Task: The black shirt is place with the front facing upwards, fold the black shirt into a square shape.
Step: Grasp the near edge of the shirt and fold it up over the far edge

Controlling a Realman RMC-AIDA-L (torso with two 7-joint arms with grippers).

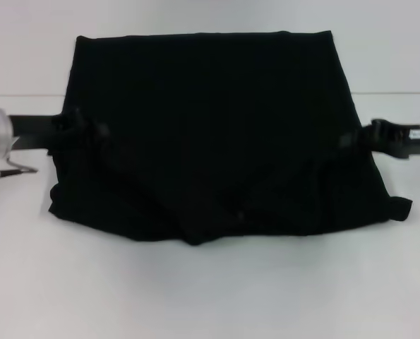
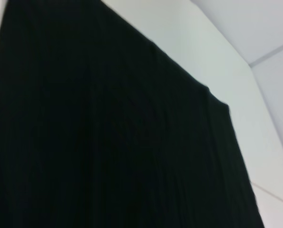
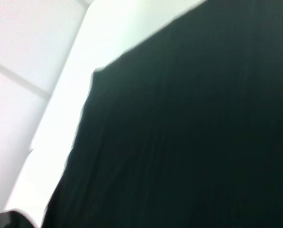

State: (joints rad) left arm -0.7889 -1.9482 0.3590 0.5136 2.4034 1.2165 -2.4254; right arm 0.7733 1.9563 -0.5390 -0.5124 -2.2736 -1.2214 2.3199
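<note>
Shirt-wise, the head view has the black shirt (image 1: 210,134) spread over the middle of the white tabletop (image 1: 210,296), its far edge straight and its near edge bunched and wavy, with the left end effector (image 1: 90,131) reaching in at its left side and the right end effector (image 1: 351,139) at its right side, though honestly I can't tell if either one is apart or clamped on cloth. Left wrist view is mostly the shirt's dark fabric (image 2: 108,142) with pale tabletop (image 2: 189,42) past its edge. Right wrist view is the same deal, fabric (image 3: 193,142) beside bright tabletop (image 3: 108,42).

Plain black shirt (image 1: 210,134), white table (image 1: 210,296)
</note>
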